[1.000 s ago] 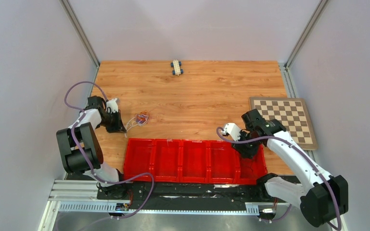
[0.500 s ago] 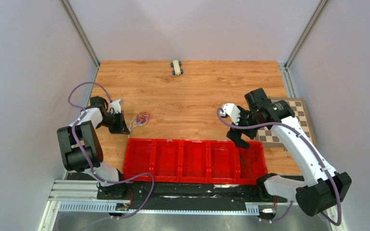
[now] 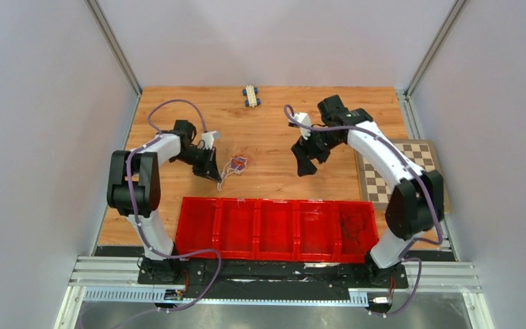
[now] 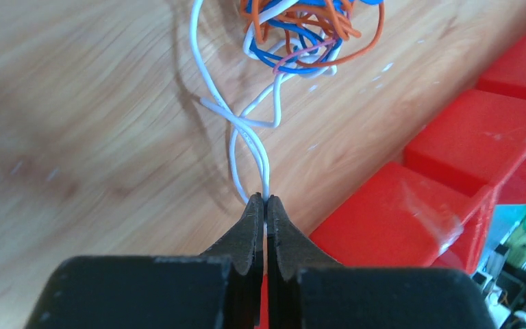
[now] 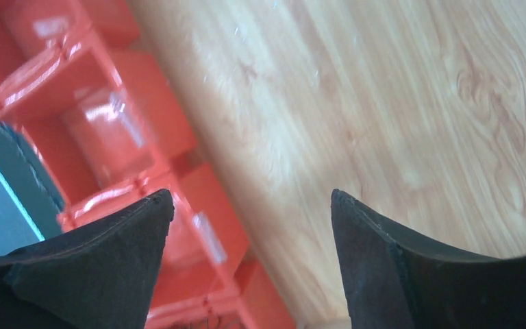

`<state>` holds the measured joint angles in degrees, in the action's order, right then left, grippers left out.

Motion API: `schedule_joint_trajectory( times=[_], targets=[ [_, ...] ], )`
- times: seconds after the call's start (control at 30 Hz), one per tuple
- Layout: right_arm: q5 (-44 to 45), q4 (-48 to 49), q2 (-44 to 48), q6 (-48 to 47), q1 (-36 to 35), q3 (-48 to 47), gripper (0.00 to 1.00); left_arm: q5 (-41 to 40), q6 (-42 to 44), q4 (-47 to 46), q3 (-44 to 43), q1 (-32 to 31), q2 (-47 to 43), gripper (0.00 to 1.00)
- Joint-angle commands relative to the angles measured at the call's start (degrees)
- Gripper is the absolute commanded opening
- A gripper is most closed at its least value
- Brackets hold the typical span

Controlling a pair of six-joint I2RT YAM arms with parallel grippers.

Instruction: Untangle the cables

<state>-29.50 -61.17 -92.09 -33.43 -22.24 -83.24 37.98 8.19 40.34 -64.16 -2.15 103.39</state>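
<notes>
Here the left fingers (image 4: 252, 229) are pinched together on a white wire (image 4: 243, 125) that trails from the cables (image 4: 301, 34), a small orange, blue and white knot. The knot lies on the counter (image 3: 274, 130) just beyond the left part of the red bin tray (image 3: 274, 201). Beyond the tray's right part, well apart from the knot, the right fingers (image 5: 123, 247) stand spread wide above the wood.

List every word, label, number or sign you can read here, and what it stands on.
No readable text anywhere.
The red tray shows only glossy patches, no print.
The checkerboard bears plain squares.
The small toy at the far edge is too small to tell.
The cables carry no visible markings.
</notes>
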Motion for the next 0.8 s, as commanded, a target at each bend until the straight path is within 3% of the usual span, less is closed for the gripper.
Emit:
schedule_joint_trajectory(
  times=[0.0,0.1,0.2,0.27,0.43,0.5,0.77],
  targets=[
    [-6.1,10.6,-9.8,9.9,0.3,-8.1,0.82,7.7,-0.9,-0.8,-5.8,-4.9,1.9,0.00],
    [-8.8,13.9,-17.8,14.8,0.2,-14.1,0.78,7.3,-0.4,-1.7,-7.4,-6.2,2.0,0.00],
    [-11.4,15.8,-25.1,18.9,-0.3,-20.6,0.76,4.4,0.4,-1.2,-8.4,-5.3,1.9,0.07],
    [-11.8,16.3,-28.9,20.3,-1.2,-23.9,0.75,4.1,0.4,-1.3,-7.6,-3.9,1.2,0.15],
    [-11.5,17.2,-34.7,20.0,-4.9,-28.3,0.74,1.4,-0.3,-3.9,-5.0,-2.2,-0.9,0.46],
    [-10.4,17.8,-35.9,19.5,-6.7,-29.4,0.72,1.0,-1.3,-4.8,-4.4,-2.2,-1.0,0.51],
    [-7.4,23.2,-39.6,20.4,-10.7,-30.3,0.61,6.6,-7.1,-11.7,-2.6,-2.1,-3.1,0.52]
  ],
)
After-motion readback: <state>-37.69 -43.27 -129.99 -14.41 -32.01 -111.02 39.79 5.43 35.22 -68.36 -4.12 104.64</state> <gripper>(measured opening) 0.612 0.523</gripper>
